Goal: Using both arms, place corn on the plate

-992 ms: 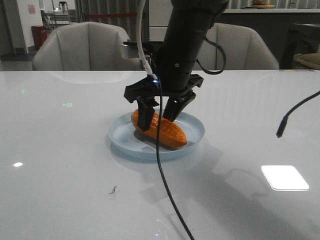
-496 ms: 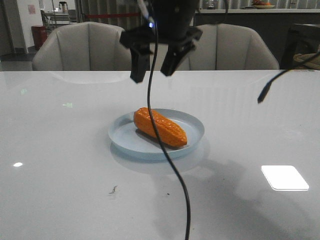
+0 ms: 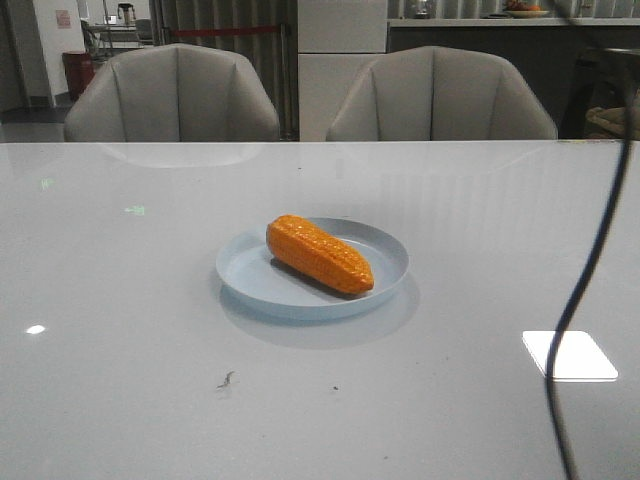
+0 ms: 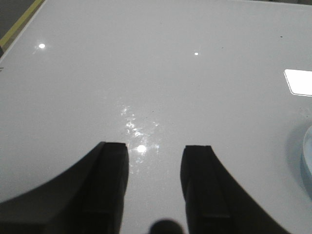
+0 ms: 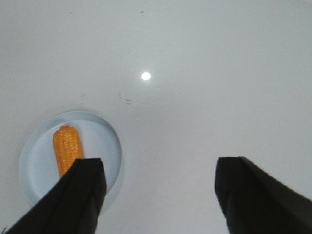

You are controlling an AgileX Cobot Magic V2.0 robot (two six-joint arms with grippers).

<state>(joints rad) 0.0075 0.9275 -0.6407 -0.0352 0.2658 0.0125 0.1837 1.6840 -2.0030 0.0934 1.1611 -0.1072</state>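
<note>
The orange corn [image 3: 319,254] lies on its side inside the pale blue plate [image 3: 250,280] at the middle of the white table. Neither gripper shows in the front view. In the right wrist view the corn [image 5: 67,147] lies in the plate [image 5: 102,141] far below, partly behind one finger. My right gripper [image 5: 158,168] is open and empty, high above the table beside the plate. My left gripper [image 4: 155,151] is open and empty over bare table; only the plate's rim [image 4: 307,156] shows at that view's edge.
A black cable [image 3: 585,290] hangs down at the right of the front view. Two grey chairs [image 3: 170,95] stand behind the table's far edge. A small dark speck [image 3: 227,379] lies on the table in front of the plate. A bright light patch [image 3: 568,355] reflects at right.
The gripper that stood over the corn let go of it, rose and left the front view. The corn stays on the plate. The hanging cable swung to the right.
</note>
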